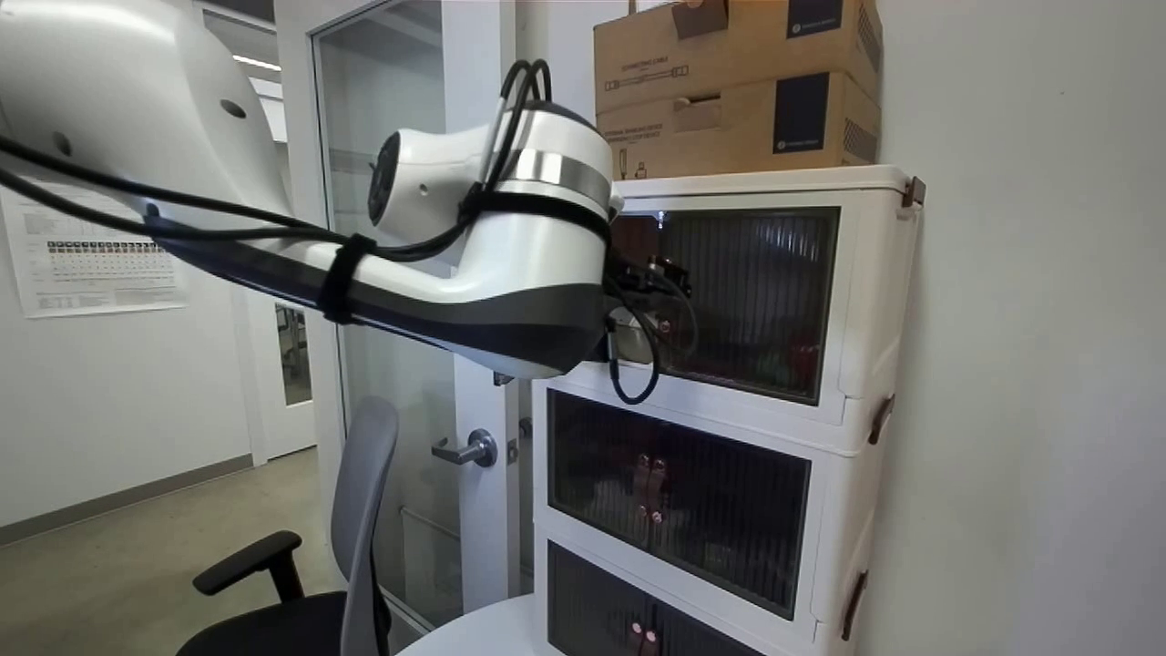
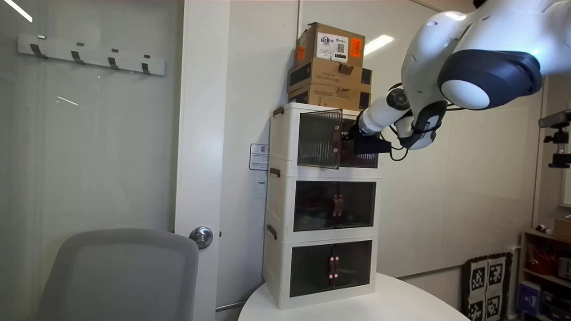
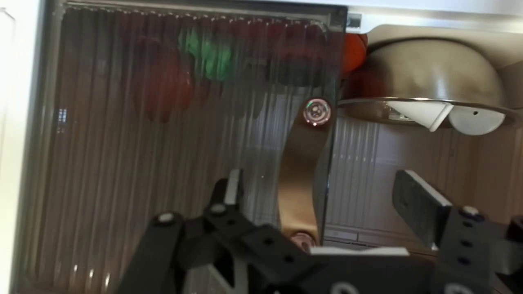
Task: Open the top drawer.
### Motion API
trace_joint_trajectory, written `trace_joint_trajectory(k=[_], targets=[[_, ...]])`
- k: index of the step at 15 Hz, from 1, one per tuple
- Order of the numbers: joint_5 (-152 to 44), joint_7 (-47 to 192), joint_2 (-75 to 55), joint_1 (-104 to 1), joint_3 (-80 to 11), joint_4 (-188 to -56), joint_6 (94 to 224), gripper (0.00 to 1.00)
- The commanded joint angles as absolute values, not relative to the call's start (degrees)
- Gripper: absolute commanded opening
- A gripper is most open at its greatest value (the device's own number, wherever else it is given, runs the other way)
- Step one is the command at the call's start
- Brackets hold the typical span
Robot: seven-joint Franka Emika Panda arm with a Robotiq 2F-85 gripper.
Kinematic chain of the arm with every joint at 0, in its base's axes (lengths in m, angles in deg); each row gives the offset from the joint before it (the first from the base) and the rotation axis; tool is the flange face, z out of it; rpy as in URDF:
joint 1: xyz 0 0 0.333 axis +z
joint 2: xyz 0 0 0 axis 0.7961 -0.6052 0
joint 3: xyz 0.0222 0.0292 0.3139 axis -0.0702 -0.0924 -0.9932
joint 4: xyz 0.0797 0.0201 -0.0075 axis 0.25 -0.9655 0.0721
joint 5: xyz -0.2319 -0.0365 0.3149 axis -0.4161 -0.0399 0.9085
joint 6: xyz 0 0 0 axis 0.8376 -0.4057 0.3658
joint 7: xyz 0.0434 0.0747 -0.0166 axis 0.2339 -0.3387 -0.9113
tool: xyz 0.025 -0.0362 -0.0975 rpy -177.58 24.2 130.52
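Fingers, spread and grasping nothing, are seen on either side of the brown handle, by which the presumably light, stiff, slippery right panel of the top drawer, uppermost in the cabinet, is best pulled.

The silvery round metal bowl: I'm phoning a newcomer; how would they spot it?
Find the cream-white plastic cabinet, then its top tier. Inside, past the edge of the closed ribbed smoky brown door, sits the bowl: shiny, with white pieces at its rim, unlike the orange-red object beside it.
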State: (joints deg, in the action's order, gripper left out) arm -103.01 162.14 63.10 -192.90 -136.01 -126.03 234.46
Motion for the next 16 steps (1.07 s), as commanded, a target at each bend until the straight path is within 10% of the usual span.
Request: trace_joint_trajectory(k=[1,9,16], targets=[[-102.36,161.67,62.98,-192.95,-136.27,-126.50,231.74,0.62],[-102.89,160.67,61.72,-192.78,-136.02,-128.31,234.75,0.02],[-102.00,159.10,61.00,-192.98,-133.02,-134.27,244.48,0.05]])
